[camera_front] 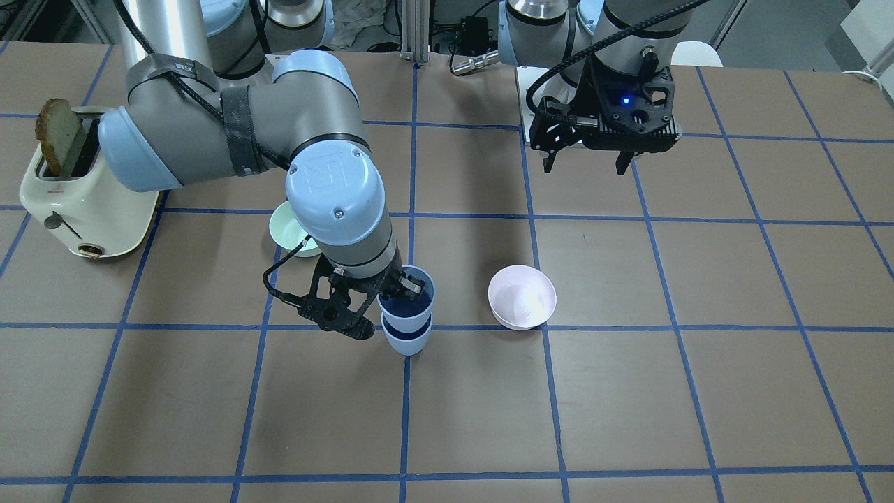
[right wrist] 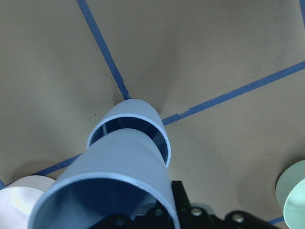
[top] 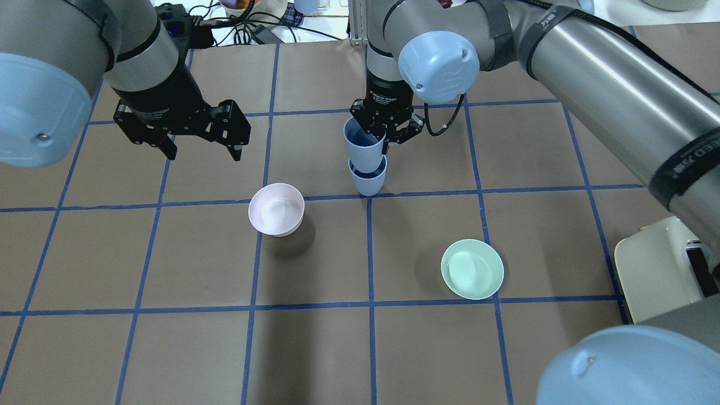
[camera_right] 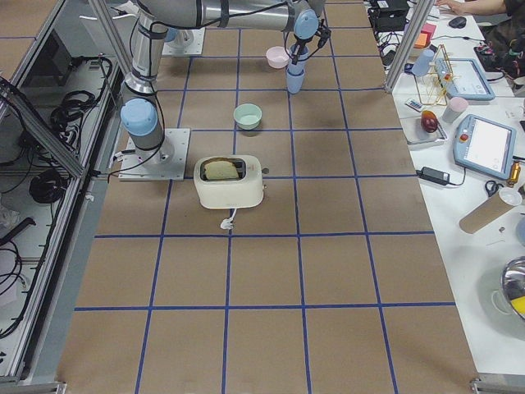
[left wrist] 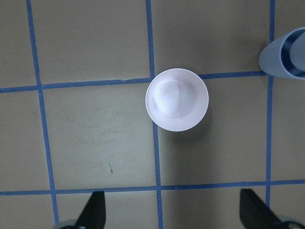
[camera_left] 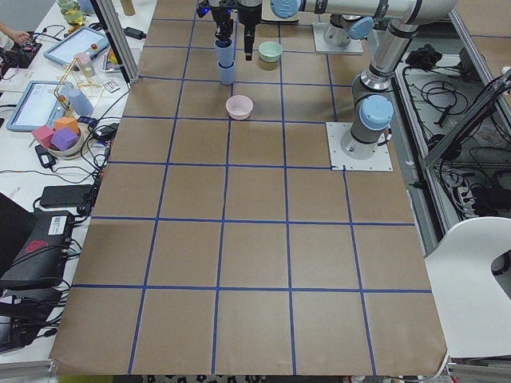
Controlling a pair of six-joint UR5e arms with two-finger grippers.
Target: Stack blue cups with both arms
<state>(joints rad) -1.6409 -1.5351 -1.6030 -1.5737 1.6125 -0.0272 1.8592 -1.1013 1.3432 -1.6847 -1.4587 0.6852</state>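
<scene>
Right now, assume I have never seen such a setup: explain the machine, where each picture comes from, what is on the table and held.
The machine is a left arm and a right arm, jointed, at a table marked with blue tape lines. Four pictures come from fixed cameras: one facing the robot, one over its shoulders, one at each table end. Two come from cameras on the wrists. The right gripper is shut on the upper blue cup, whose base sits partly inside the lower blue cup. The left gripper hangs open and empty. Also there: a pink bowl, a green bowl, and a toaster holding bread.
</scene>
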